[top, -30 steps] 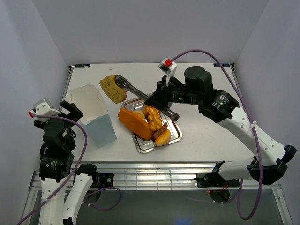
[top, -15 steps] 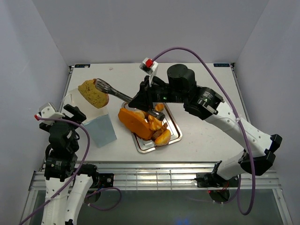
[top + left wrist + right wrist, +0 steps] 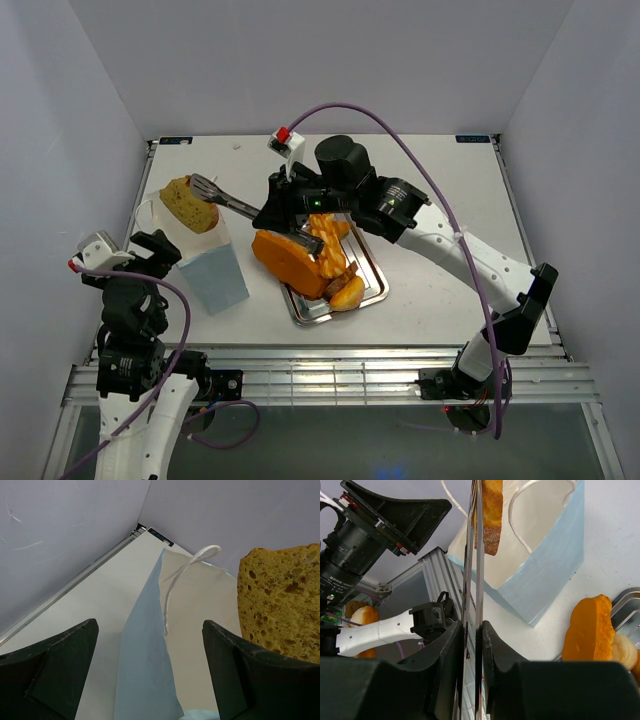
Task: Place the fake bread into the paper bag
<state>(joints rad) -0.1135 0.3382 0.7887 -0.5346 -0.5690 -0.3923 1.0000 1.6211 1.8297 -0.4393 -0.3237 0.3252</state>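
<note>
right hand (image 3: 261,211) clamping tongs (image 3: 230,199), bread (image 3: 188,205) over bag (image 3: 216,276) mouth, left hand (image 3: 149,635) wide

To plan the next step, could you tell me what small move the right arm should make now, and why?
Probably lower the tongs slightly: the bread they pinch hangs over the open bag, seemingly not yet inside.
</note>
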